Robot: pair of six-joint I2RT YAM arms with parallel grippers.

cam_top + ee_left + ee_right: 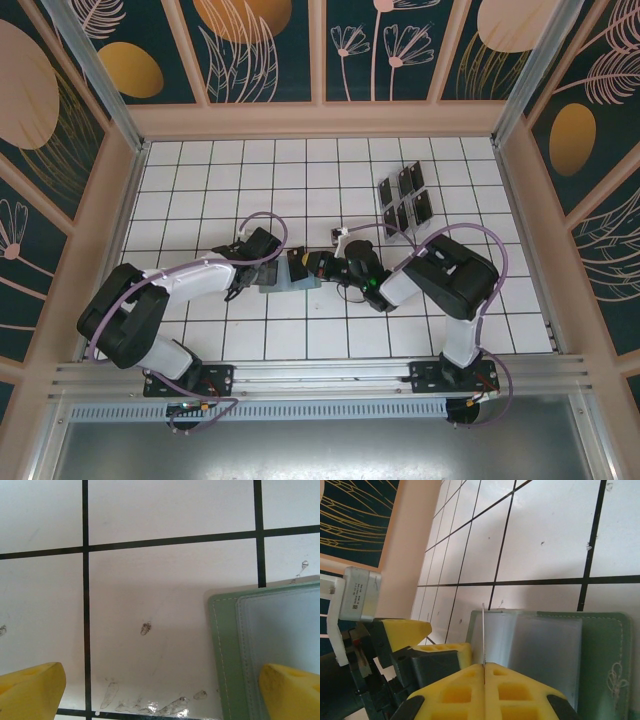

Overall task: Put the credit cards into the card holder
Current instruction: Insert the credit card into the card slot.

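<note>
The sage-green card holder [283, 284] lies open and flat on the white tiles between my two grippers. My right gripper [484, 667] is shut on one thin black credit card [483, 630], seen edge-on, standing over the holder's pale inner pocket [540, 645]. From above, that card [297, 263] sits at the right gripper [312, 266], over the holder's right part. My left gripper [160, 695] is open at the holder's left edge [227, 650], one yellow fingertip [292, 692] over the holder and the other [30, 690] over bare tile. Nothing is between its fingers.
Several more black cards stand in a clear rack [405, 198] at the back right of the tiled floor. Peach-coloured walls [320, 120] enclose the workspace. Smears and small marks [146, 628] spot the tile beside the holder.
</note>
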